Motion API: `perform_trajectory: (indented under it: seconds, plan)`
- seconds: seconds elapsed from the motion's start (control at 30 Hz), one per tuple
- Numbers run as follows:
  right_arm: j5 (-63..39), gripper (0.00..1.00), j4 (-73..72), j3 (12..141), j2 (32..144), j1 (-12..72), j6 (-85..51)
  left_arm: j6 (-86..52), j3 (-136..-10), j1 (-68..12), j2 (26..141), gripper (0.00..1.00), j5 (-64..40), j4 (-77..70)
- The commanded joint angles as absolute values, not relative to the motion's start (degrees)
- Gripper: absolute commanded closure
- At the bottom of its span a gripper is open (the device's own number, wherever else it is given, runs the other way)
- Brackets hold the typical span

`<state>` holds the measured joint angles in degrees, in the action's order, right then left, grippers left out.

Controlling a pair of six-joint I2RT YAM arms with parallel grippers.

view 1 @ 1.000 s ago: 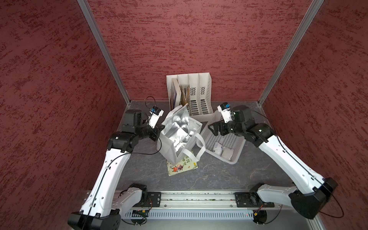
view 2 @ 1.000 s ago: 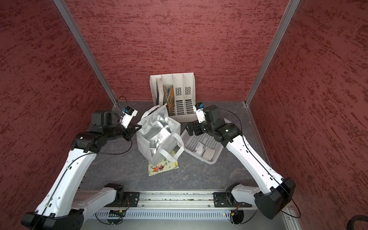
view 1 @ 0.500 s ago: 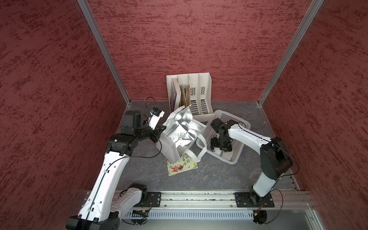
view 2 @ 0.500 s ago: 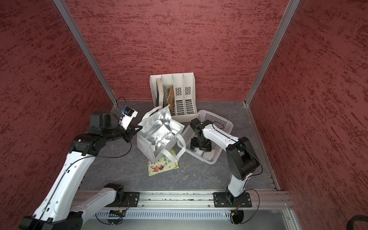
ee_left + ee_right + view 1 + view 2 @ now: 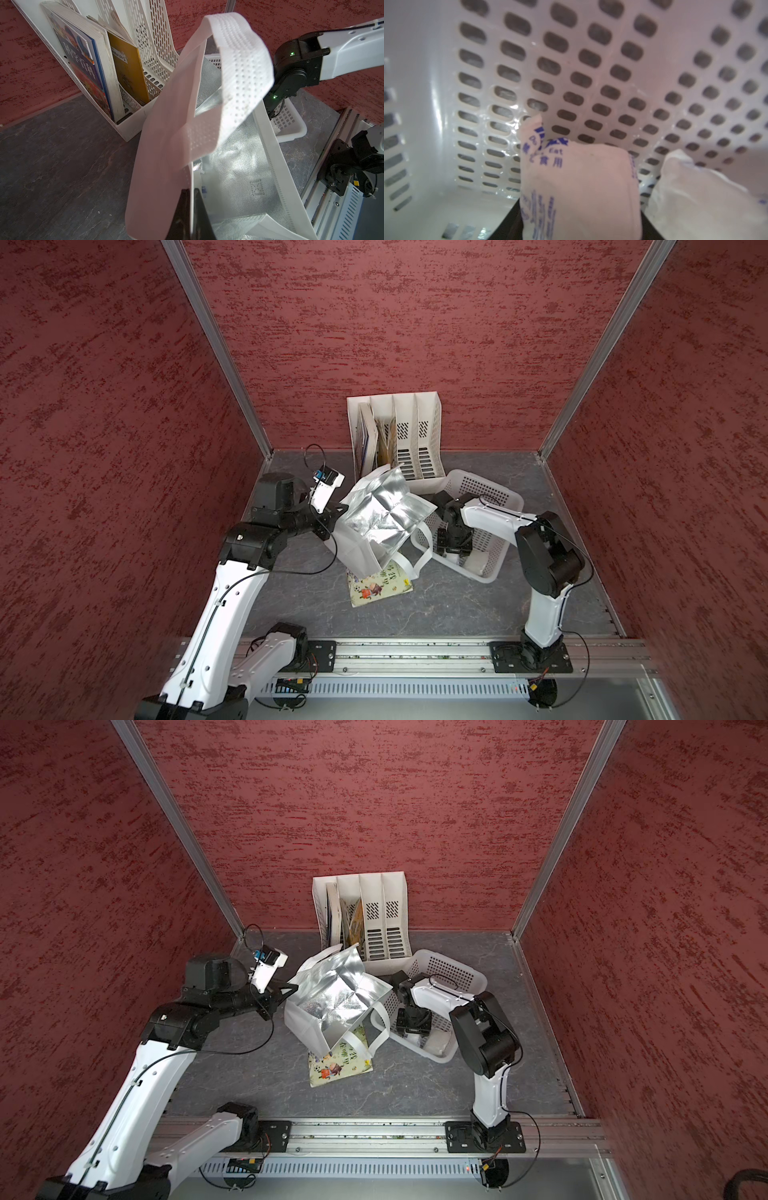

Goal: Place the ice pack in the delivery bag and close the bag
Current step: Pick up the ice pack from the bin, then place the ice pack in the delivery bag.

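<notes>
A booth of dark red, rough-textured walls (image 5: 415, 323) joined by aluminium corner posts (image 5: 216, 348) encloses a grey, stone-patterned table (image 5: 457, 605). A metal rail (image 5: 415, 655) along the table's front edge carries two white-and-black arms. A white slotted file rack (image 5: 424, 427) holding books stands at the back wall. In front of it, mid-table, the delivery bag (image 5: 382, 518) stands tilted with its mouth open and its silver lining showing. Its base overlaps a children's picture book (image 5: 378, 585) lying flat. The left fingers (image 5: 181, 216) are pressed together on the bag's rim. Just beside the bag is a white perforated basket (image 5: 494, 489). The right arm reaches down into it. Inside the basket lies the ice pack (image 5: 577, 187), white with blue print. The right fingers (image 5: 512, 224) stand against both its sides; whether they squeeze it cannot be told. A second white pack (image 5: 695, 197) lies next to it.
</notes>
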<state>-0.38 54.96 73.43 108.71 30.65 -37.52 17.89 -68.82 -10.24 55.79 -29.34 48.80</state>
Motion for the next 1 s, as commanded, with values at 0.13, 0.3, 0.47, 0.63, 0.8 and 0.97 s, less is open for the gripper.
perform_trajectory:
  seconds: [0.13, 0.3, 0.47, 0.63, 0.8, 0.97]
  plan:
    - [10.9, 0.70, 52.9, 69.4, 88.9, 30.5, -35.3, 17.0, -69.1, -11.0, 54.8, 1.00, -30.7, 46.2]
    - [-4.7, 0.70, 38.8, 66.6, 66.8, 30.5, -25.5, 15.4, -68.2, -11.2, 55.4, 1.00, -29.0, 44.3]
    - [-19.7, 0.69, 25.3, 68.4, 66.6, 40.1, -22.1, 14.6, -68.4, -11.3, 56.2, 1.00, -27.9, 43.5]
    - [-13.9, 0.60, 26.3, 77.2, 80.2, 48.0, -20.0, 14.0, -68.0, -11.2, 55.7, 1.00, -28.3, 43.6]
    - [-11.0, 0.28, 36.3, 88.3, 93.9, 51.3, -18.3, 13.9, -67.5, -11.2, 54.4, 1.00, -28.2, 44.3]
    - [-10.9, 0.02, 35.0, 85.8, 89.3, 51.4, -15.5, 13.6, -66.4, -11.2, 52.4, 1.00, -28.1, 44.3]
